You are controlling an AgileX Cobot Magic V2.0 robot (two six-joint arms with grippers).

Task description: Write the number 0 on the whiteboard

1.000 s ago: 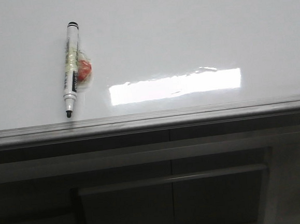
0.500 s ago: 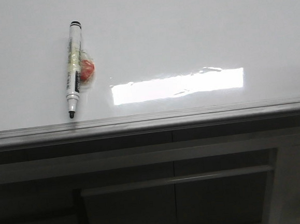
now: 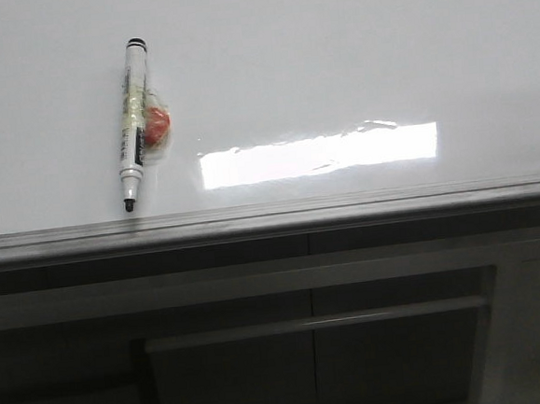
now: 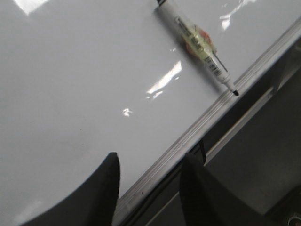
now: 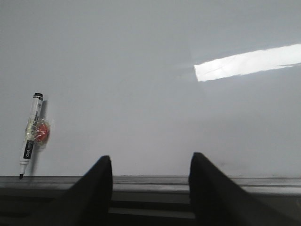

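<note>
The whiteboard [image 3: 333, 57] is glossy, white and blank, with a grey metal frame edge [image 3: 271, 213] along its near side. No number 0 shows on it. A white marker [image 3: 132, 123] with a black end and bare black tip lies on the board at the left, tip toward the frame, with a small red piece taped to it. It also shows in the left wrist view [image 4: 196, 43] and the right wrist view [image 5: 30, 134]. My left gripper [image 4: 150, 162] is open and empty over the frame edge. My right gripper [image 5: 150, 165] is open and empty near the frame. Neither gripper shows in the front view.
A bright rectangular light glare [image 3: 318, 154] lies on the board right of the marker. Dark cabinet panels with grey bars [image 3: 308, 325] sit below the frame edge.
The front view has shifted slightly, so the marker and glare sit a little to the right. The marker lies in the same place on the board.
</note>
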